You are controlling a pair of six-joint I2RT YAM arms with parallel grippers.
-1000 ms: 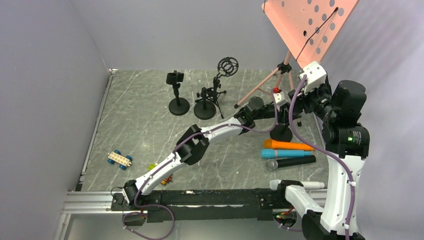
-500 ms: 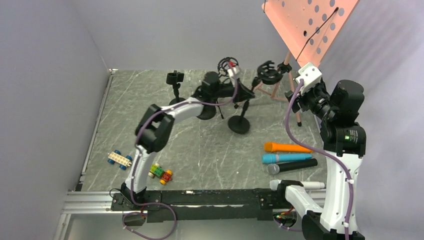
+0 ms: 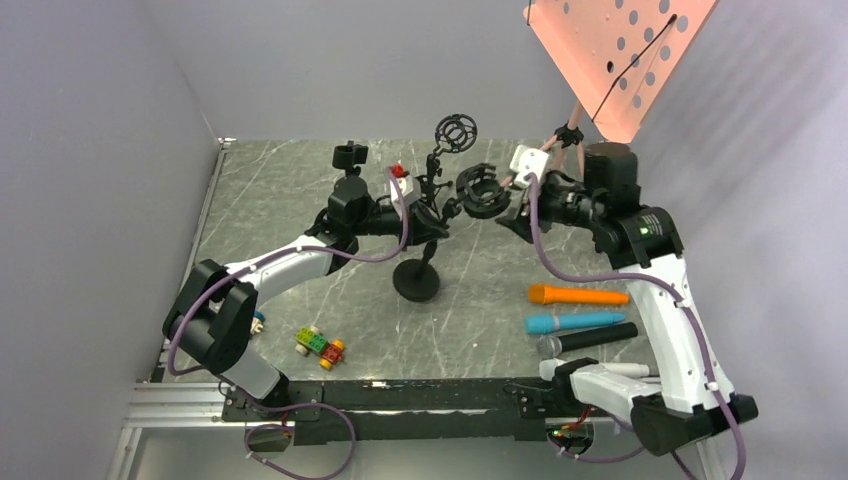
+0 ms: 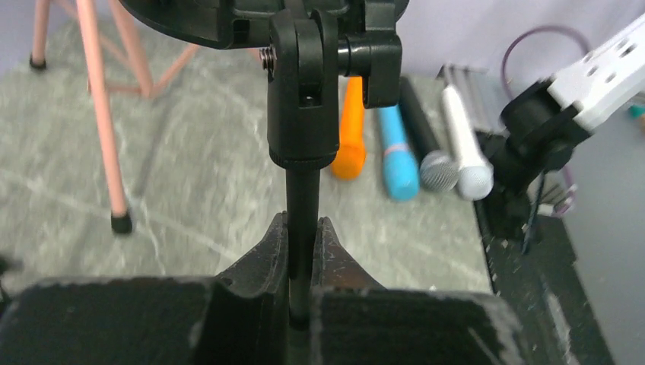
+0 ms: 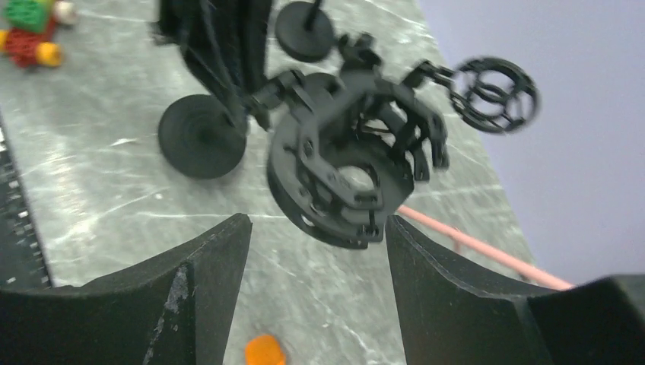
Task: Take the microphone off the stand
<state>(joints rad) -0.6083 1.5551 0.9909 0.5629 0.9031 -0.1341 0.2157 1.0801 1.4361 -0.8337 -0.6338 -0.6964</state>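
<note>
A black microphone stand with a round base (image 3: 415,280) is held tilted by its thin pole (image 4: 303,190). My left gripper (image 3: 435,228) is shut on that pole, seen between the jaws in the left wrist view (image 4: 303,228). The stand's black shock mount (image 3: 482,190) points to the right; its ring looks empty in the right wrist view (image 5: 342,171). My right gripper (image 3: 503,200) is open, its jaws on either side just short of the mount (image 5: 316,224). Orange (image 3: 578,295), blue (image 3: 573,322), black (image 3: 585,339) and white (image 3: 610,369) microphones lie on the table at the right.
A second stand with a clip (image 3: 349,156) and a tripod stand with a ring mount (image 3: 456,132) stand at the back. A pink music stand (image 3: 615,50) rises at the back right. A small brick car (image 3: 321,346) lies near the front.
My left arm has swung left, carrying the stand from the right side to the middle. My right arm has come down and left, bringing its open jaws up to the shock mount.
</note>
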